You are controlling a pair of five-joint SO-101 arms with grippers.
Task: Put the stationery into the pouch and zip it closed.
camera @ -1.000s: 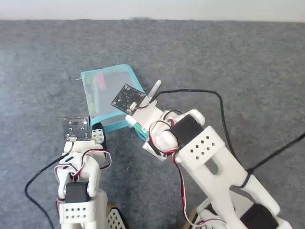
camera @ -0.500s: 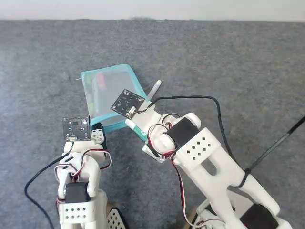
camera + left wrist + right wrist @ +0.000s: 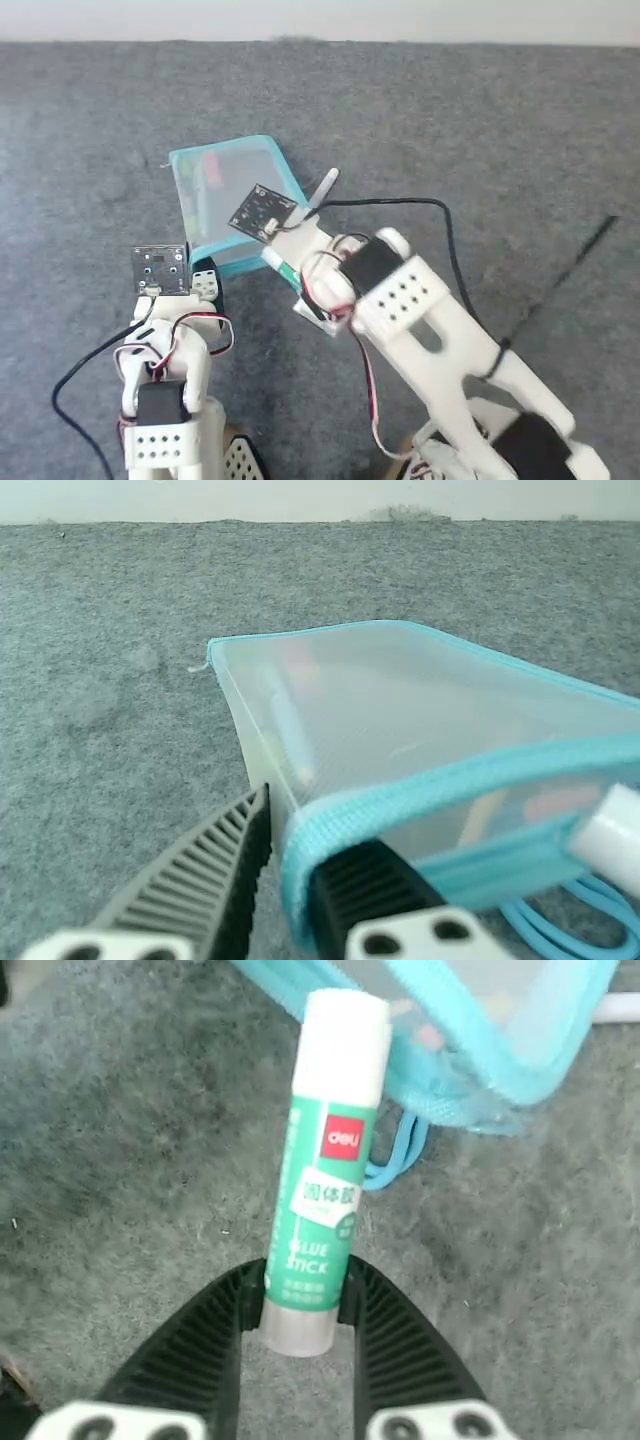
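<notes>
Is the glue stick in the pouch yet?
Out. The right pincer grips the glue stick, its white cap just beside the pouch zipper edge.

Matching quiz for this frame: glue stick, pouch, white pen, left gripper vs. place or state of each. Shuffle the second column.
Column 1
1. glue stick
2. pouch
3. white pen
4. left gripper

Column 2
A. lying on the grey surface beside the pouch
B. clamped on the pouch's zip edge
C. held in the right gripper, cap end toward the pouch
D. translucent with teal trim, stationery inside

Pairs: 1-C, 2-D, 3-A, 4-B
</notes>
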